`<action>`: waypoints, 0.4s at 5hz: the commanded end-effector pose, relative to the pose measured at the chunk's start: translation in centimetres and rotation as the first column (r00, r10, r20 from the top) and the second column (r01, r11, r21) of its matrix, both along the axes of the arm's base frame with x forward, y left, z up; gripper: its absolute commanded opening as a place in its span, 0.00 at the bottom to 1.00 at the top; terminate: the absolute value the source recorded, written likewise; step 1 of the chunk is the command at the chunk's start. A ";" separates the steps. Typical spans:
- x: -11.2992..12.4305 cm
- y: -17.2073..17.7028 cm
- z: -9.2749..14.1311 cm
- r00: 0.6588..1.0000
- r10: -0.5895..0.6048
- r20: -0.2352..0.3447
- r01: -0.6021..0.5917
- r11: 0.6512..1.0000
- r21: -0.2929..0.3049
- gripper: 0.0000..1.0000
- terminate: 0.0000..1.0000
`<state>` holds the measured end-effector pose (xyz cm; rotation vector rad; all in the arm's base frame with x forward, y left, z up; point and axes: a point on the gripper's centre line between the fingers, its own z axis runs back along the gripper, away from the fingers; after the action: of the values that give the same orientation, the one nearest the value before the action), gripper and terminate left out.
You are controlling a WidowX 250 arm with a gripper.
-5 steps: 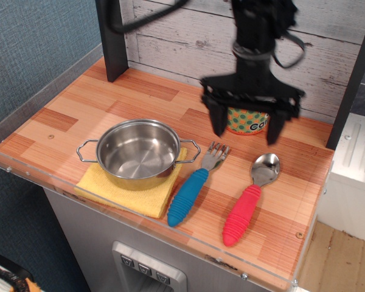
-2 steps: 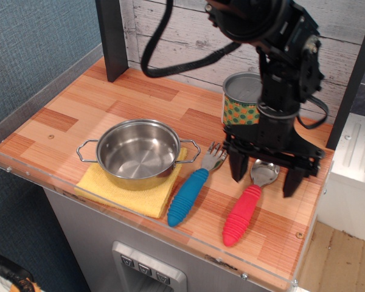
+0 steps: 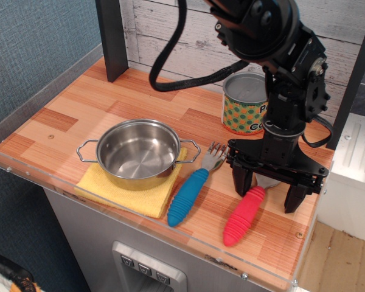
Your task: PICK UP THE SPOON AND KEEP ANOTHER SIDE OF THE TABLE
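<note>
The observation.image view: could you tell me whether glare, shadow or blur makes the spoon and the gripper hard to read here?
In observation.image the lighting is even and the frame sharp; the pot carries soft highlights only; the spoon handle is crisp, but its bowl is hidden behind the dark gripper, whose black fingers show little detail.

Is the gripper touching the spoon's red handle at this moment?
Cannot tell. In the only view, the open gripper straddles the spoon, one finger at the handle's upper end and the other clear to its side, but no contact or gap shows plainly.
</note>
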<state>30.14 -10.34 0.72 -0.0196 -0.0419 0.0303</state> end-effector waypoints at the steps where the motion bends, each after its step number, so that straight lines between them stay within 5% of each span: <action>1: -0.2 0.1 -0.2 1.000 0.018 0.004 -0.018 1.000 0.022 0.00 0.00; 2: -0.6 0.6 -0.2 0.999 0.028 0.016 -0.029 0.998 0.049 0.00 0.00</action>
<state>30.20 -9.83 0.44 0.0210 -0.0649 0.0583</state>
